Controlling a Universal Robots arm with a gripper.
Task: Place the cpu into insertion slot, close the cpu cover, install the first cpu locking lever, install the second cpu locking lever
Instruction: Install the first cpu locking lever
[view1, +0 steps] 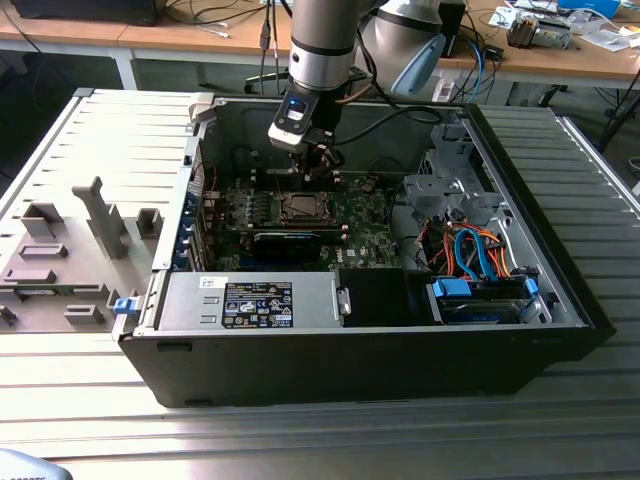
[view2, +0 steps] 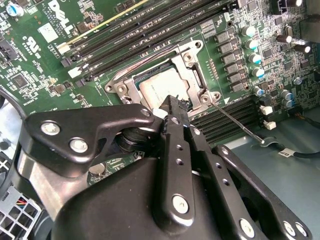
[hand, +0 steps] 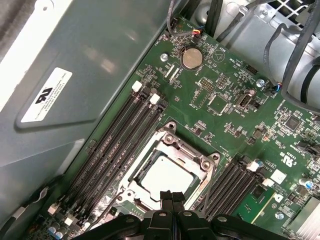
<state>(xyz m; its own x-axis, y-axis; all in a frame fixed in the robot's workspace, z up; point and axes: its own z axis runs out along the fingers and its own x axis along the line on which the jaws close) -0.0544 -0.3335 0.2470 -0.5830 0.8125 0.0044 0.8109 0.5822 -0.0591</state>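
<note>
In the exterior view an open computer case (view1: 560, 290) lies on a ribbed metal worktop (view1: 300, 440). The arm (view1: 322, 45) enters from twelve o'clock, and its gripper (view1: 322, 168) hangs just above the insertion slot (view1: 303, 207) on the green motherboard (view1: 365, 225). From the slot, the power supply (view1: 250, 303) lies at six o'clock, the blue and orange cables (view1: 480, 250) at three o'clock, and grey fixture blocks (view1: 70, 260) sit outside the case at nine o'clock.

In the second wrist view the gripper (view2: 172, 102) has its fingers pressed together with nothing between them, and the tips are over the edge of the cpu (view2: 161, 86). The cpu sits in the slot, and the cpu cover (view2: 194, 75) lies flat around it. A thin wire lever (view2: 240, 124) runs from the cover's corner out across the dark memory slots (view2: 150, 30) to a hooked end.

In the first wrist view the closed gripper (hand: 171, 196) is just beside the cpu (hand: 167, 175), which shows through the window of the cpu cover (hand: 187, 152). A coin battery (hand: 190, 57) sits well apart from it.
</note>
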